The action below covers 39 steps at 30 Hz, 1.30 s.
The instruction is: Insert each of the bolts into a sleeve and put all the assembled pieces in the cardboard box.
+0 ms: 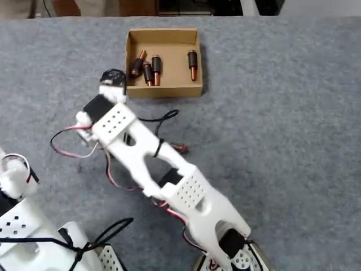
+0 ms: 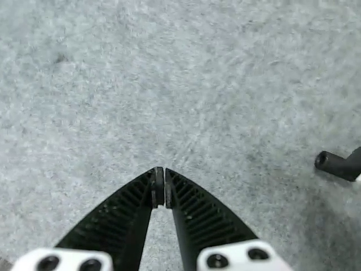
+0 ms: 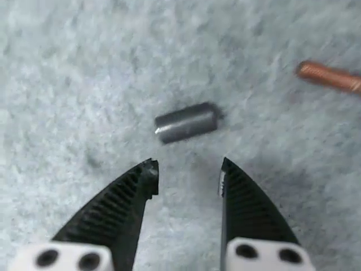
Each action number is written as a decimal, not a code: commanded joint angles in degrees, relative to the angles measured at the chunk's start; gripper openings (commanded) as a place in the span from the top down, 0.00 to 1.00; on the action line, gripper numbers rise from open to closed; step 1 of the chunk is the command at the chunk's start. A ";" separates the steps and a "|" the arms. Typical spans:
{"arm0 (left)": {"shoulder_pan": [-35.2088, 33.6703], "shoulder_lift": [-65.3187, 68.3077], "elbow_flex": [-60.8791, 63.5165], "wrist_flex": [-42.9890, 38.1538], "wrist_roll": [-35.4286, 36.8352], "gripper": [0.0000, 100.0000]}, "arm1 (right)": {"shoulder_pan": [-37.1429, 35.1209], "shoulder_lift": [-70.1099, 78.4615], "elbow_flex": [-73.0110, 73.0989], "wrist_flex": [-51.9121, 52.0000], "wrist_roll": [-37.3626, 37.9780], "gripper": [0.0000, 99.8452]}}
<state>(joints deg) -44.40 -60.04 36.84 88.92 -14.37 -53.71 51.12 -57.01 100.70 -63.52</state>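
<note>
A short black sleeve [image 3: 186, 122] lies on its side on the grey carpet, just beyond the fingertips of my right gripper [image 3: 186, 175], which is open and empty. A copper bolt [image 3: 330, 76] lies farther off to one side of it. In the high view a copper bolt [image 1: 179, 148] pokes out from under the right arm [image 1: 121, 124], whose wrist sits by the front left corner of the cardboard box [image 1: 163, 90]. The box holds several assembled pieces [image 1: 153, 70]. My left gripper [image 2: 159, 180] is shut on nothing above bare carpet.
The left arm [image 1: 17, 186] rests at the table's lower left corner. Red and black cables [image 1: 67, 147] loop beside the right arm. A dark cylindrical piece [image 2: 335, 165] shows at the edge of the left wrist view. Open carpet lies right of the box.
</note>
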 commanded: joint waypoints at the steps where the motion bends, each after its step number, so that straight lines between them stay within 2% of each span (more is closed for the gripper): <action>1: -1.23 -0.48 -0.44 -2.37 -0.44 0.98 | -1.45 1.19 -1.71 1.32 -2.20 0.82; 11: -1.85 -0.48 -0.44 -4.48 -0.26 0.98 | 2.95 12.70 -9.27 1.23 -3.69 0.82; 19: -1.49 -0.48 -0.44 -4.48 -0.35 0.98 | 1.98 10.68 -17.27 1.67 -3.34 0.82; 26: -1.41 -0.48 -0.35 -4.48 -0.35 0.98 | 2.68 8.22 -19.38 0.00 -6.77 0.82; 39: -0.35 -0.48 6.24 -9.05 -0.18 0.98 | 4.70 18.07 -19.74 -2.29 -9.05 0.82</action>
<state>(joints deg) -45.10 -60.04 42.90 81.63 -14.46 -49.85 68.09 -76.18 99.21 -71.78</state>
